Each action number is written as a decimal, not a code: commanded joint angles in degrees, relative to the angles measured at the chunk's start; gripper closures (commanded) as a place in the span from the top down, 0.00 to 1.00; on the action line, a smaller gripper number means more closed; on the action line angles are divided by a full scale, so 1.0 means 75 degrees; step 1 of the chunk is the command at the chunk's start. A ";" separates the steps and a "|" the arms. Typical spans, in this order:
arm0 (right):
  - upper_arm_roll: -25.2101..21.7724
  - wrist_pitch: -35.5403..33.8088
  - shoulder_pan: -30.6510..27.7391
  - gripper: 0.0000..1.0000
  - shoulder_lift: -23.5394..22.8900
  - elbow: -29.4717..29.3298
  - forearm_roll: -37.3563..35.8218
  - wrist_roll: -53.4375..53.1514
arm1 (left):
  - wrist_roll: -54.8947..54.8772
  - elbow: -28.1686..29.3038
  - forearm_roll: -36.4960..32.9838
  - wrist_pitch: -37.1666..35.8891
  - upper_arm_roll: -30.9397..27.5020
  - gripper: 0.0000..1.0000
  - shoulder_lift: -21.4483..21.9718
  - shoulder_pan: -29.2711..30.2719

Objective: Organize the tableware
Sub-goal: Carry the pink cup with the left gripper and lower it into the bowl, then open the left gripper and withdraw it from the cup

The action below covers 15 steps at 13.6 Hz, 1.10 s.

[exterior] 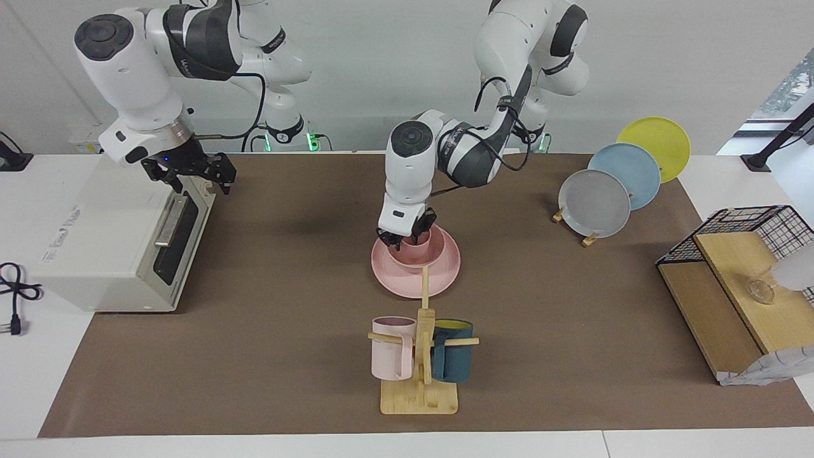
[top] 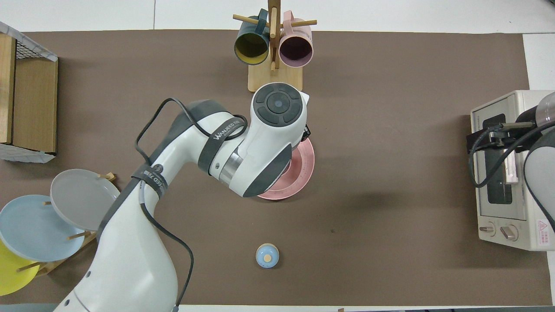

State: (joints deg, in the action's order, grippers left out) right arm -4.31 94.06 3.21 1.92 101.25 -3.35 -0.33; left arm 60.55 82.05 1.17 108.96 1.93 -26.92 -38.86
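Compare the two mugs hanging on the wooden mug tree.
The pale pink mug hangs toward the right arm's end of the table, the teal mug toward the left arm's. The pink mug's inside is dark pink; the teal mug's is yellow. Both have handles and hang on pegs of the same tree.

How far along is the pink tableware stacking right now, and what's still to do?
Done: the smaller matte pink round bowl sits on the wide flat matte pink plate mid-table. In hand: the left gripper is down in the bowl at what looks like the small pink tumbler cup; whether it has let go cannot be told. Left: release and withdraw. The right gripper waits over the white toaster oven.
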 commanded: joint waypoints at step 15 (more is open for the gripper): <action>0.0059 0.0643 -0.0439 1.00 0.0061 -0.0129 0.0131 0.0419 | -0.7029 0.1585 -0.0051 -0.2869 -0.0023 1.00 0.4045 0.4454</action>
State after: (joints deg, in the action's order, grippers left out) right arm -4.52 98.20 1.86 2.05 100.27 -3.35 0.70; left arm 9.69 87.32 1.05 85.43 1.30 -1.38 -5.47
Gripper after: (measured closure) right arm 0.000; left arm 0.000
